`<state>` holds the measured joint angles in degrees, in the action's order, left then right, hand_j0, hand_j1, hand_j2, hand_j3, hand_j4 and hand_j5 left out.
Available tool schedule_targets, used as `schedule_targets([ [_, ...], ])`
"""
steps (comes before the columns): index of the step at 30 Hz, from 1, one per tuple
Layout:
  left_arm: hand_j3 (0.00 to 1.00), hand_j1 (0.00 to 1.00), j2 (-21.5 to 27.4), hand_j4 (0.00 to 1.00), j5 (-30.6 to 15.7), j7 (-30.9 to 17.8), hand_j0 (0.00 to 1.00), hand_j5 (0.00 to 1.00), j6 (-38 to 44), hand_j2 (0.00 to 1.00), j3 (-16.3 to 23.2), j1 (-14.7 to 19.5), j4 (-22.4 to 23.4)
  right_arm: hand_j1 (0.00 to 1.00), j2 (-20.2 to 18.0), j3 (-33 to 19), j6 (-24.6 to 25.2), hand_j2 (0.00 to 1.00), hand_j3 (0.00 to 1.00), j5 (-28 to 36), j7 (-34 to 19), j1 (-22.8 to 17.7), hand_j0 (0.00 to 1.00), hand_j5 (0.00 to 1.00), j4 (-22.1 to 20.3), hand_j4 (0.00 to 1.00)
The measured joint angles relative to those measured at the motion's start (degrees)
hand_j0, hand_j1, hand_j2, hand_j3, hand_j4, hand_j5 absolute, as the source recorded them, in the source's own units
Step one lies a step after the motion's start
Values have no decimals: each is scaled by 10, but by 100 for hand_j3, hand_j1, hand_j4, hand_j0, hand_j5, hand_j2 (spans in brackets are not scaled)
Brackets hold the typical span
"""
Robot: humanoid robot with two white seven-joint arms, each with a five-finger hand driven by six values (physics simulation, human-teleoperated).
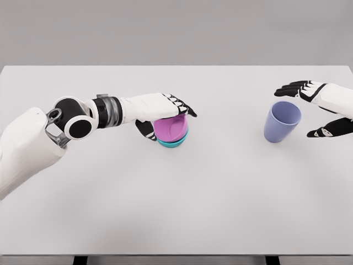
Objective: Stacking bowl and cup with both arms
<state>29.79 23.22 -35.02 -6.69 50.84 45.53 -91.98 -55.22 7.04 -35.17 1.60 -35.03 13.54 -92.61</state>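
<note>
Two bowls, pink bowl (170, 127) nested in teal bowl (173, 142), gripped by left hand (163, 113); lavender cup (282, 121) at eight o'clock from open right hand (315, 107).

White table (176, 210): teal bowl (175, 142) near center w/ pink bowl (171, 128) in it; purple cup (282, 121) right.
</note>
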Motion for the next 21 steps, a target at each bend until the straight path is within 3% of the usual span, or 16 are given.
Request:
schedule_targets([
  [4, 100, 100, 7, 100, -6, 0, 100, 100, -1, 100, -4, 2, -14, 100, 0, 0, 0, 100, 100, 0, 0, 0, 100, 100, 0, 100],
  [6, 100, 100, 25, 100, -26, 0, 100, 100, -8, 100, -8, 18, -35, 100, 0, 0, 0, 100, 100, 0, 0, 0, 100, 100, 0, 100],
  [10, 100, 100, 66, 100, -81, 0, 100, 100, -145, 100, -46, 23, -58, 100, 2, -2, 0, 100, 100, -1, 0, 0, 100, 100, 2, 100],
  [13, 100, 100, 114, 100, -138, 0, 100, 100, -233, 100, -93, 18, -62, 100, 1, -37, 0, 100, 100, -1, 0, -16, 100, 100, 3, 100],
  [16, 100, 100, 177, 100, -204, 0, 100, 100, -266, 100, -133, 1, -52, 100, -6, -75, 0, 100, 100, -12, 0, -28, 100, 100, -3, 100],
  [21, 100, 100, 248, 100, -312, 0, 100, 100, -281, 100, -159, -47, 7, 100, -67, -81, 0, 100, 100, -38, 0, -11, 100, 100, -19, 100],
])
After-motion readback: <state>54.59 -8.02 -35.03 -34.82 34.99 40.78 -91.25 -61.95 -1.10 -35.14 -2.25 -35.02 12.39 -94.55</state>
